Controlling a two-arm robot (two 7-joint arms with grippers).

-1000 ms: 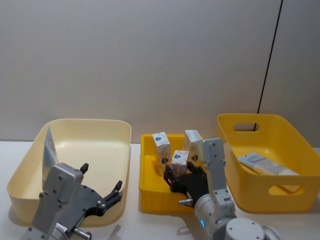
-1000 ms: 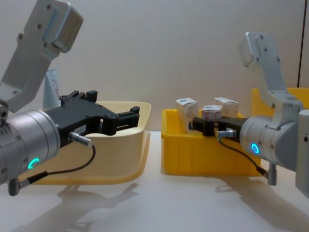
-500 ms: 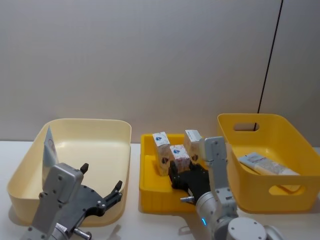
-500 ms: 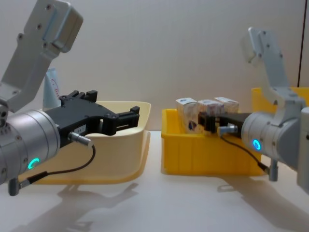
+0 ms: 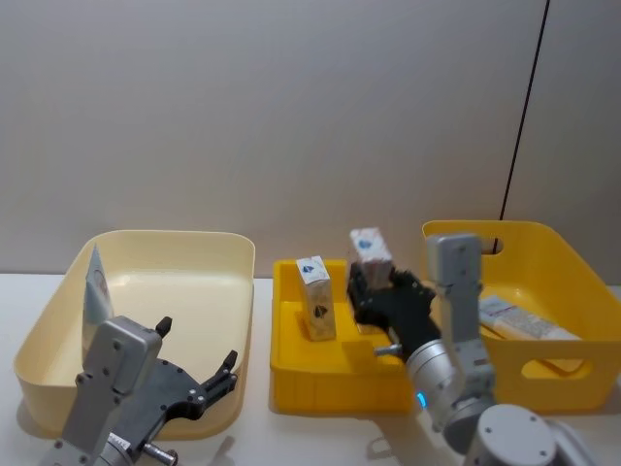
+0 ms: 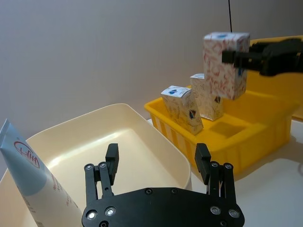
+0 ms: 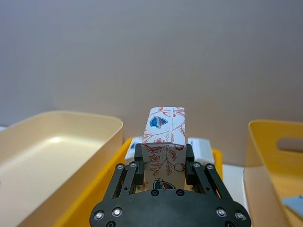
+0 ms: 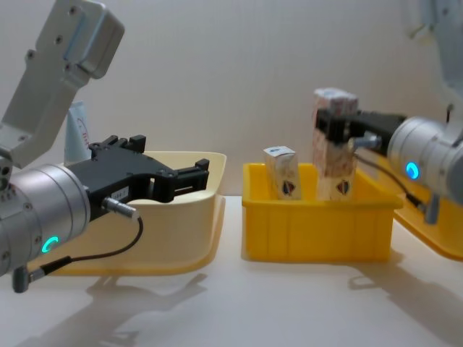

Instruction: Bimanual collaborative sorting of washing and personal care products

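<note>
A small carton [image 5: 370, 249] hangs clear above the middle yellow bin [image 5: 291, 364], pinched in the right gripper [image 5: 380, 291]; two more cartons [image 5: 315, 297] wait below. Next, I'd guess, a handover or drop, clearing the bin wall. The left gripper [image 5: 199, 383], fingers wide, hovers by the cream bin [image 5: 175, 243] holding a tube [image 5: 94, 291]

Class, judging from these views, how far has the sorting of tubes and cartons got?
Done: one tube stands in the cream bin, another lies in the right yellow bin. In hand: the right gripper is shut on a lifted carton. Left: two cartons in the middle tray; the open left gripper hovers.
</note>
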